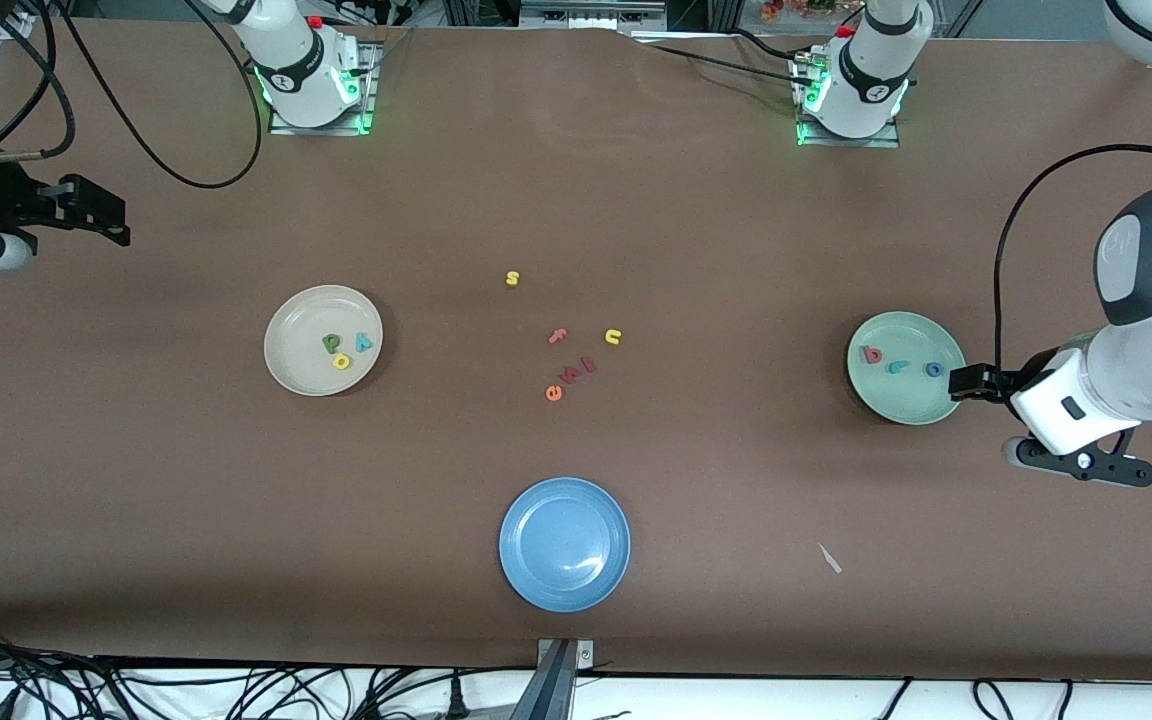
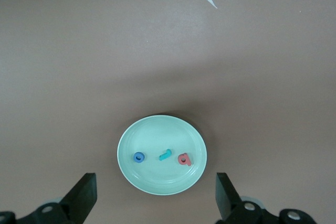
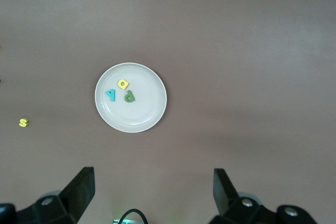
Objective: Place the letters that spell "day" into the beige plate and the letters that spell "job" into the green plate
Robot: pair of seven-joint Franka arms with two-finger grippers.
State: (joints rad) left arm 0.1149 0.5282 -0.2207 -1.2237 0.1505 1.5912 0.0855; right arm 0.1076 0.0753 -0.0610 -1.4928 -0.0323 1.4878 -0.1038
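Observation:
The beige plate [image 1: 296, 352] lies toward the right arm's end of the table and holds a green d [image 1: 332, 343], a yellow a [image 1: 341, 361] and a teal y [image 1: 364, 342]. The green plate [image 1: 901, 402] lies toward the left arm's end and holds a red-pink b [image 1: 872, 354], a teal j [image 1: 898, 367] and a blue o [image 1: 933, 369]. My left gripper [image 1: 972, 383] hangs open and empty beside the green plate [image 2: 157, 179], high above the table. My right gripper [image 1: 96, 212] is open and empty, raised near the table's end, with the beige plate [image 3: 142, 111] far below it.
A blue plate [image 1: 564, 545] sits empty near the front edge. Loose letters lie mid-table: a yellow s [image 1: 512, 278], a pink f [image 1: 558, 336], a yellow u [image 1: 613, 337], an orange e [image 1: 553, 393] and small red pieces [image 1: 577, 370]. A white scrap [image 1: 829, 558] lies nearer the front camera than the green plate.

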